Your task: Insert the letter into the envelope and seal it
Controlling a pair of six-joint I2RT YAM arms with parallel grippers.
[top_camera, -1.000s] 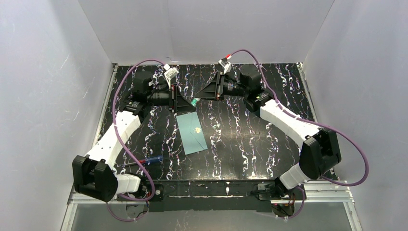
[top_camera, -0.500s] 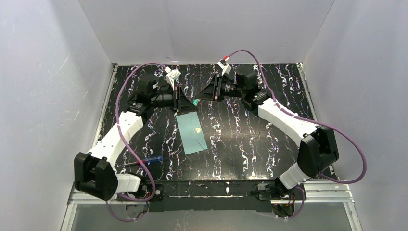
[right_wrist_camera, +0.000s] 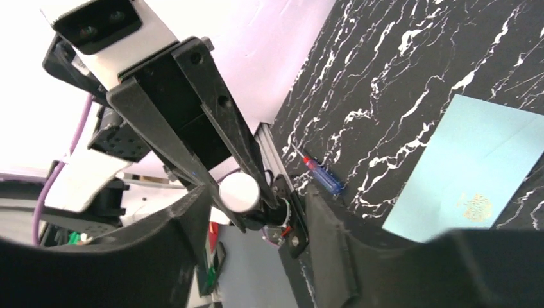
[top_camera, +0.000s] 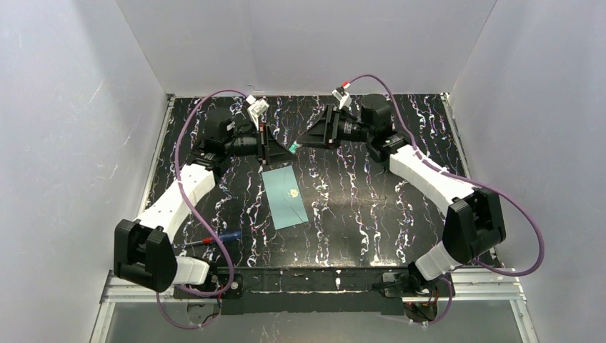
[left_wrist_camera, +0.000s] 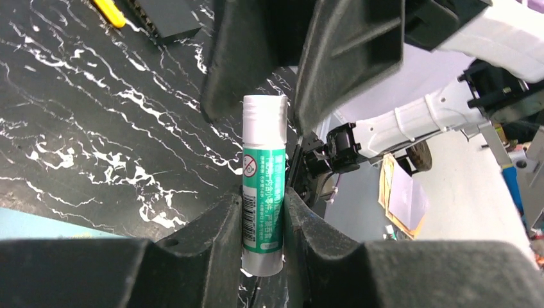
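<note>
A green-labelled glue stick [left_wrist_camera: 263,192] with a white top is clamped between the fingers of my left gripper [left_wrist_camera: 263,212], which is shut on its lower body. In the top view the glue stick [top_camera: 290,150] is held in the air over the far middle of the table, between my left gripper [top_camera: 280,152] and my right gripper [top_camera: 301,142]. My right gripper [right_wrist_camera: 256,208] is open, its jaws on either side of the stick's white end [right_wrist_camera: 238,191] with a gap. The teal envelope [top_camera: 284,197] lies flat with its flap closed and its gold seal up. The letter is out of view.
A blue pen with a red tip [top_camera: 214,239] lies near the left arm's base. In the left wrist view, a black block [left_wrist_camera: 163,16] and a yellow object [left_wrist_camera: 109,11] lie on the marbled black table [top_camera: 371,207]. White walls enclose three sides.
My right gripper's jaws have spread apart off the glue stick's white end and drawn back slightly to the right. The left gripper still holds the stick.
</note>
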